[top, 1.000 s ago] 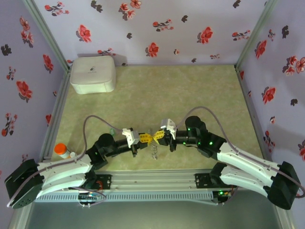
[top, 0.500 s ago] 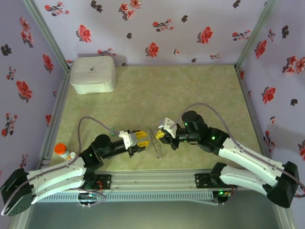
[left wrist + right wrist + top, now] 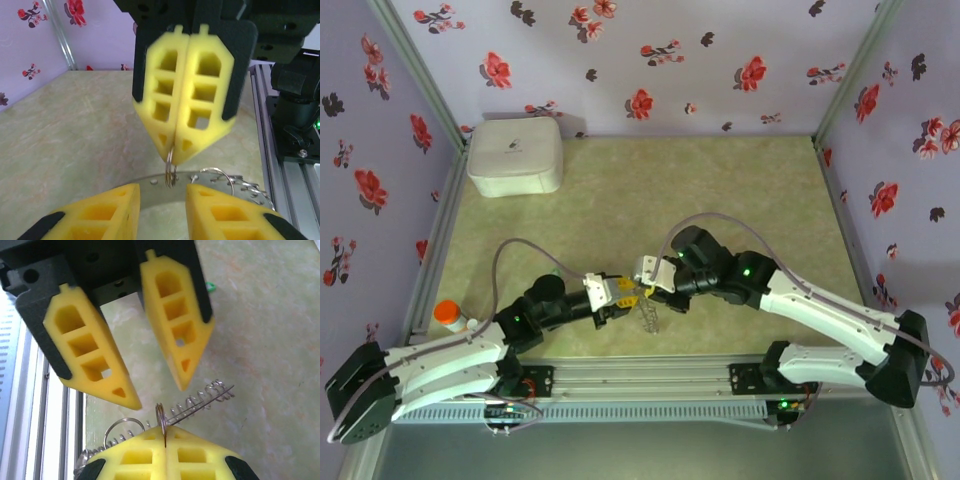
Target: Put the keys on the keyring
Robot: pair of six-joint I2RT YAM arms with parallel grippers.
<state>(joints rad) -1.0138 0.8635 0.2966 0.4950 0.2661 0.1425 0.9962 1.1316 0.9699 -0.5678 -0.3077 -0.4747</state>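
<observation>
Over the worktop the keyring is pinched by the right hand; the keys probably await the spread left hand.

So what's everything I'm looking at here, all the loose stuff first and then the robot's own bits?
keyring: one, silver metal, between the two grippers near the table's front edge
key: one, tiny, bright green, on the table off to the left of the keyring
box: one, white, far left corner of the table
bottle: one, orange cap, left edge near the front
table: one, pale green marbled top
walls: three, lilac with red flowers, around the table
left gripper: one, yellow fingers, open, facing the keyring
right gripper: one, yellow fingers, shut on a small loop of the keyring
</observation>
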